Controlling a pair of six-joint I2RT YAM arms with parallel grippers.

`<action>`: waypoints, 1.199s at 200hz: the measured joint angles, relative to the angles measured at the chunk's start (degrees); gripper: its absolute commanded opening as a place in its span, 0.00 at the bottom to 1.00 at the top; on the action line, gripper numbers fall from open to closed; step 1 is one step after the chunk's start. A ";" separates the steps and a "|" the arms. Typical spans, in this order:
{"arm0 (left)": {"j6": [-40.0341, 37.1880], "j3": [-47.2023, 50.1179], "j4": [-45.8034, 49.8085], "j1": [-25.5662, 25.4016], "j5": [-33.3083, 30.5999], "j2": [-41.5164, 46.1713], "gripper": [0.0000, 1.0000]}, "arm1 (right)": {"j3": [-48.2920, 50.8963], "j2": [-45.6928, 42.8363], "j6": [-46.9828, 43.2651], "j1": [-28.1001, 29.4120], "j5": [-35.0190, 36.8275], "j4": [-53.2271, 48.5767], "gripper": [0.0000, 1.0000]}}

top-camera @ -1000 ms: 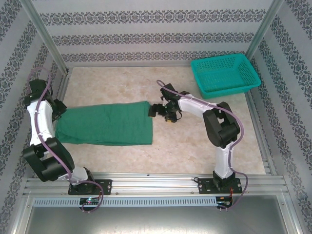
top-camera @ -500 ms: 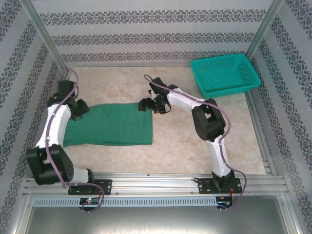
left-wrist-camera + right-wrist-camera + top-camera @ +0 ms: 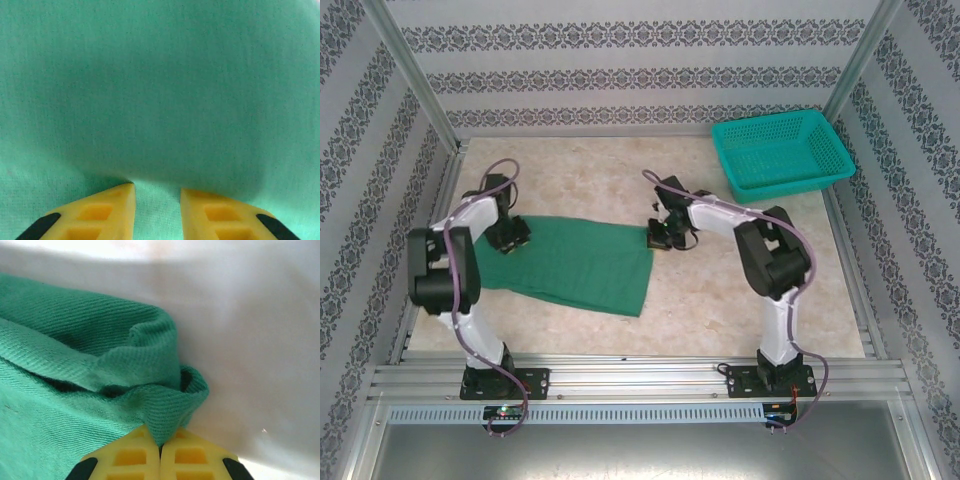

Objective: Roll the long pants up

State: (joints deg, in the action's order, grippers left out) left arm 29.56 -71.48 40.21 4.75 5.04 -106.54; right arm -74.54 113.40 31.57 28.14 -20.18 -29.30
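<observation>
From above, the long pants (image 3: 580,262) lie flat on the counter (image 3: 720,290) between the arms. The left gripper (image 3: 510,238) is down on their left end and the right gripper (image 3: 658,238) is at their far right corner, likely to control both ends for rolling. The teal mesh basket (image 3: 785,178) at the far right holds nothing I can see. At the left wrist, yellow fingers (image 3: 100,215) stand slightly apart on green cloth; whether they grip it I cannot tell. At the right wrist, the gripper is clenched on a bunched corner of the pants.

Table (image 3: 720,300) lies free right of the long pants (image 3: 580,262), save the teal basket (image 3: 785,186) far right.
</observation>
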 measured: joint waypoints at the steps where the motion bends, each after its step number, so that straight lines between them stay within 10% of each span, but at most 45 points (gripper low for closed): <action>1: -0.02 -0.31 0.02 -0.13 -0.07 -0.28 0.25 | 0.70 -0.52 0.00 0.00 0.24 0.04 0.00; 108: -4.13 -66.58 14.34 -25.16 3.43 -42.12 0.24 | 21.86 -19.10 11.13 24.68 11.63 0.59 0.00; 115: -4.31 -67.65 14.71 -25.86 3.58 -42.62 0.30 | 21.84 -19.32 12.04 25.51 12.85 0.13 0.42; 122: -4.68 -67.65 14.86 -26.18 3.37 -42.60 0.45 | 21.84 -19.76 12.83 26.38 14.53 -0.94 0.95; 142: -6.05 -60.74 12.13 -26.53 0.24 -38.05 0.99 | 21.35 -22.84 13.77 29.05 21.44 -7.48 0.98; 181: -9.40 -37.79 4.42 -27.17 -8.46 -16.15 1.00 | 14.86 -31.01 13.77 29.55 32.20 -14.08 0.98; 240: -13.51 -14.12 -13.31 -27.65 -4.48 15.41 1.00 | 17.66 -27.12 16.06 19.23 27.17 -8.17 0.98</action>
State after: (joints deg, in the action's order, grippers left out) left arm 16.05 -85.60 26.89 -22.90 0.56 -91.13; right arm -56.88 86.28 47.64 47.37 6.98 -37.47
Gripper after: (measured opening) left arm 0.998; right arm 0.977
